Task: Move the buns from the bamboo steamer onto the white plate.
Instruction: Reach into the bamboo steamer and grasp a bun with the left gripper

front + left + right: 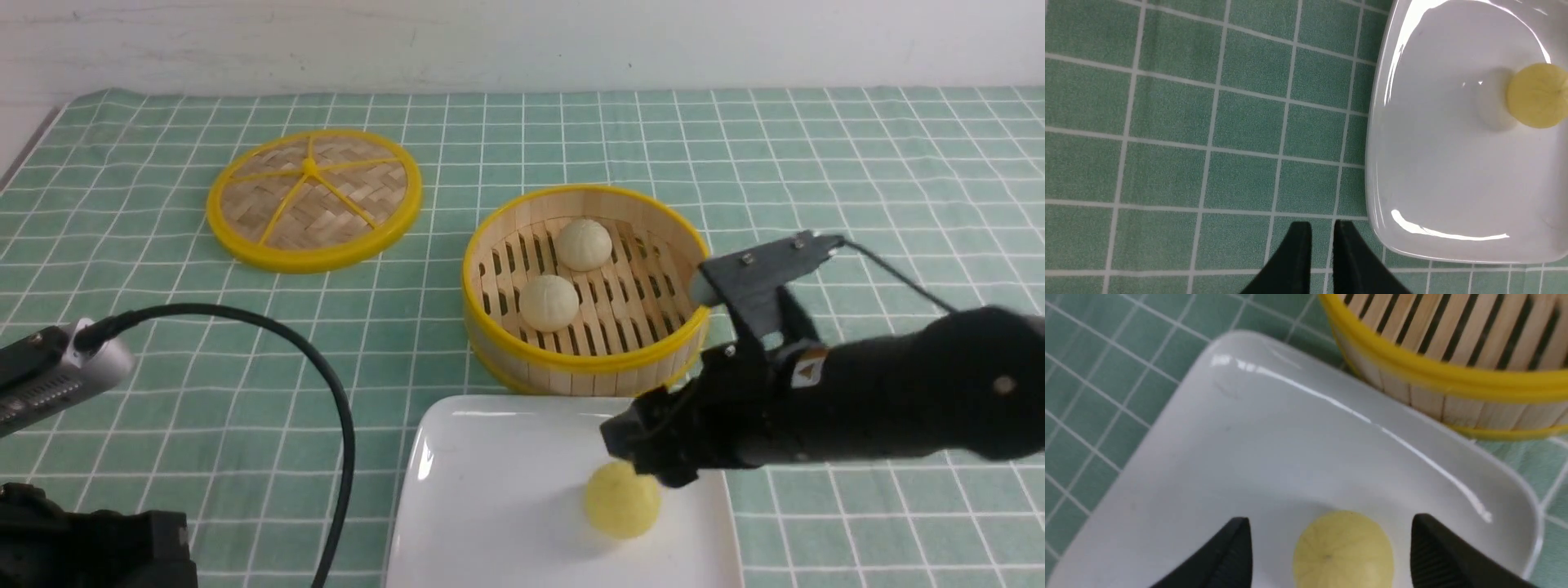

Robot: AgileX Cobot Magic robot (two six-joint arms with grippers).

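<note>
Across the front view we see the worktop (898,204) under a green cloth with a pale grid. Largest on it is the white plate (490,490), at the bottom centre of the frame. Just beyond it, around the centre, we find the bamboo steamer (588,361); the woven lid (313,202) lies well apart, in the upper left.

Next in size come the end effectors. Our right end effector (1331,549) stands wide open over the plate, its fingers on either side of the yellow bun (622,500) with space around it, so we hold nothing there. Our left end effector (1323,228) has its fingertips near each other with a narrow gap and nothing between them, off to the lower left of the front view.

Smallest are the buns: the yellow one sits on the plate, and two off-white buns (583,244) (549,303) rest on the steamer's slatted floor. We judge one of three delivered. The coming move turns on this: from the right end effector, both remaining buns lie forward and to the left, beyond the steamer's near rim. They are round, with no long axis to match, and the right arm is nearer.
</note>
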